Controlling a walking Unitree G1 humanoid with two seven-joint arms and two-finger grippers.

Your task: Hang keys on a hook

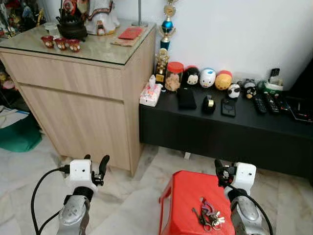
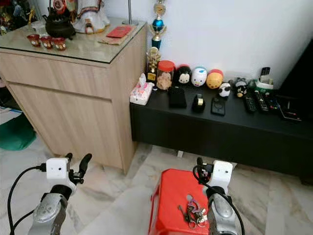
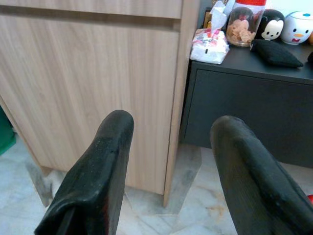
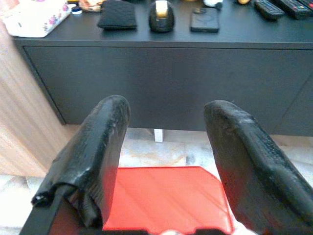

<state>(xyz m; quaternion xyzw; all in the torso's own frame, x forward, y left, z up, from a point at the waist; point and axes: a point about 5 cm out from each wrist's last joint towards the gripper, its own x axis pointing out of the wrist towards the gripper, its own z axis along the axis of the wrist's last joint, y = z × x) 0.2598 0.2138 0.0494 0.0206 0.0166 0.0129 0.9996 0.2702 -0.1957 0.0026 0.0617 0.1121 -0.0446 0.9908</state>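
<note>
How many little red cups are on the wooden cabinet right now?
3, in a row on the wooden cabinet's glass top beside the black teapot: left cup, middle cup, right cup. Others could hide behind the teapot.

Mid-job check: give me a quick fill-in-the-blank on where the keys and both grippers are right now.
1. The bunch of keys lies on the ____ plastic stool.
2. The right gripper has its fingers ____.
3. The left gripper faces the light ____ cabinet.
4. The keys lie beside the ____ arm.

Missing words: red; open; wooden; right
</note>
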